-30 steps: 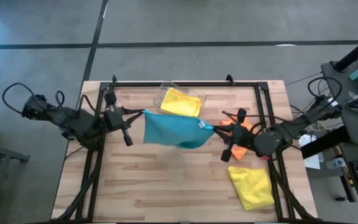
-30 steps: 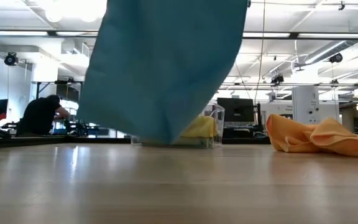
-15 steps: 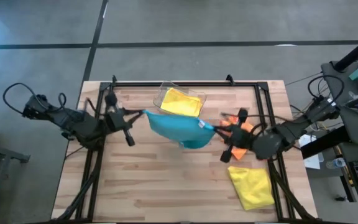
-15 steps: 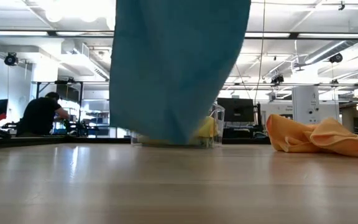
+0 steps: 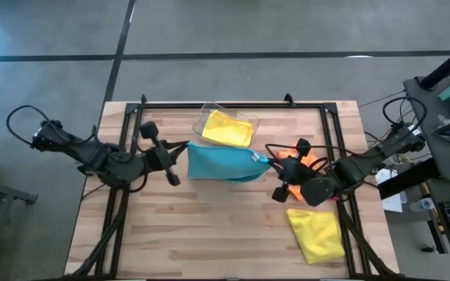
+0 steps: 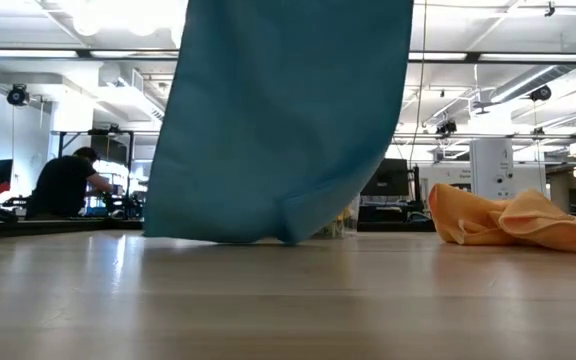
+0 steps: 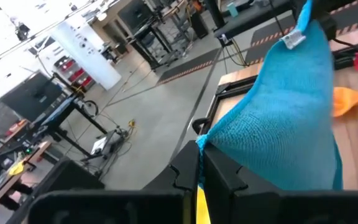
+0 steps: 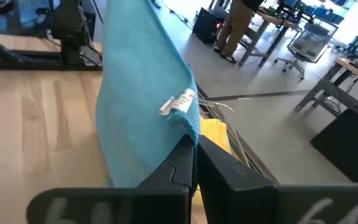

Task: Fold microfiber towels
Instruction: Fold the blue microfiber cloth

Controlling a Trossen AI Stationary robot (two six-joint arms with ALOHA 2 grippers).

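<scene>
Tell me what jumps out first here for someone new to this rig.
The light blue towel hangs stretched between the two arms over the table's middle, the left claw shut on one top corner and the right claw shut on the other. In the low view its bottom edge looks to reach the wood. Behind it a clear plastic bin holds a yellow towel; an orange towel lies crumpled by the right arm, and another yellow towel is nearer the front.

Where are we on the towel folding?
Nothing looks folded yet. In hand: the blue towel hangs between the left gripper and right gripper, jaws shut on its top corners. Left: orange towel crumpled, yellow towel loose, another yellow in the clear bin.
</scene>
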